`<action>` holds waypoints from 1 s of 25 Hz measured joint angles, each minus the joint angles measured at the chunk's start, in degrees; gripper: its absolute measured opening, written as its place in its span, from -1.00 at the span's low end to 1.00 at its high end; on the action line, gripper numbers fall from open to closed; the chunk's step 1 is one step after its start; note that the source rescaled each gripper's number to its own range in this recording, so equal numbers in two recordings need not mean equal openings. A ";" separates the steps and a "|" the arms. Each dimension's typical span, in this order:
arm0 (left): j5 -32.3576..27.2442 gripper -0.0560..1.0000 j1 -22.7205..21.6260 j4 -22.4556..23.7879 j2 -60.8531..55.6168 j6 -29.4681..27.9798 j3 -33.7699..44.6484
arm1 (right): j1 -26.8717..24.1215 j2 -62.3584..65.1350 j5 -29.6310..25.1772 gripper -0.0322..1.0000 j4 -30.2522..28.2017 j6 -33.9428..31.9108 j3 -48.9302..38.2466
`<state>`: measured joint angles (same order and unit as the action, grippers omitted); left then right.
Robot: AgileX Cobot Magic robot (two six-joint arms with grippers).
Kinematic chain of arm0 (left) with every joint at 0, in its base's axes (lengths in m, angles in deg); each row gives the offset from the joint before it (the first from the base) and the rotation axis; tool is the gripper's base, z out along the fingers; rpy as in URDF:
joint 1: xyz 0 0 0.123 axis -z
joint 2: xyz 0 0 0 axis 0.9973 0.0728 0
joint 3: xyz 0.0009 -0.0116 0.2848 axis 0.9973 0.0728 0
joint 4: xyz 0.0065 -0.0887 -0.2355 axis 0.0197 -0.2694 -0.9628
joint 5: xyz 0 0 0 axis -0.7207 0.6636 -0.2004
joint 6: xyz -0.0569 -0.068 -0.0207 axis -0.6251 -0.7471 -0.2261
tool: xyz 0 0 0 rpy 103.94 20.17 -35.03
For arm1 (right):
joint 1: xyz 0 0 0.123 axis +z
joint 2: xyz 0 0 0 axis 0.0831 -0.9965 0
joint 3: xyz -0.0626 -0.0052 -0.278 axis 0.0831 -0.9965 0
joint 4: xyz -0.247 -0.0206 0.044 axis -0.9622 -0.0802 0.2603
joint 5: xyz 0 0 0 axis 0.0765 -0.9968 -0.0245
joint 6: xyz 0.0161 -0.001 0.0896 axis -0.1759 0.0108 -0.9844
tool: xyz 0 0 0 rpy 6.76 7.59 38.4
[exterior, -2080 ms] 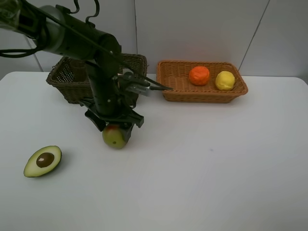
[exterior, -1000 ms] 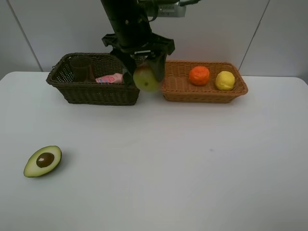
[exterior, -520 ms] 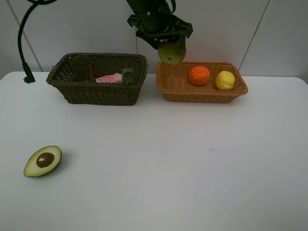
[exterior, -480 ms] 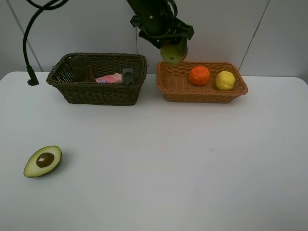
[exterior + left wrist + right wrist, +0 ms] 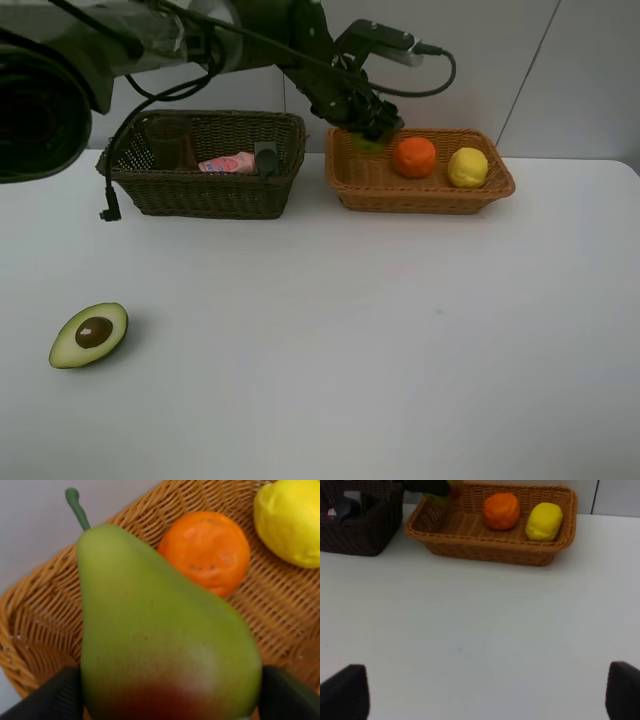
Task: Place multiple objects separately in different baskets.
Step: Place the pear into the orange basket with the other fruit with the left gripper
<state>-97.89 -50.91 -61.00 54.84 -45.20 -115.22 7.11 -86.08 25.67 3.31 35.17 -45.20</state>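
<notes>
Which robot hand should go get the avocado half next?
Probably the left. The avocado half lies on the left side of the table, that arm's side. The left hand is at the orange basket, still around the pear. The right hand is open and empty, but farther off.

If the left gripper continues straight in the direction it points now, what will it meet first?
Most likely the floor of the orange basket, beside the orange. The left gripper holds the pear over it; the remaining gap is unclear.
</notes>
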 joint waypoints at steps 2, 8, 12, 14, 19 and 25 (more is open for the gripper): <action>1.62 0.81 0.00 0.00 1.25 0.00 0.00 | 0.00 0.00 0.00 1.00 0.00 0.00 0.00; 4.79 0.81 0.00 0.19 3.11 0.00 0.00 | 0.00 0.00 0.00 1.00 0.00 0.00 0.00; 5.18 0.81 0.00 0.19 3.76 0.00 0.00 | 0.00 0.00 0.00 1.00 0.00 0.00 0.00; 5.50 0.81 0.00 0.19 3.91 0.00 0.00 | 0.00 0.00 0.00 1.00 0.00 0.00 0.00; 5.84 0.81 0.00 0.19 4.02 0.00 0.00 | 0.00 0.00 0.00 1.00 0.00 -0.05 0.00; 5.39 0.81 0.00 0.44 4.02 0.00 0.00 | 0.00 0.00 0.00 1.00 0.00 -0.05 0.00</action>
<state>-92.50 -50.91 -60.56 58.86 -45.20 -115.22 7.11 -86.08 25.67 3.31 35.12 -45.20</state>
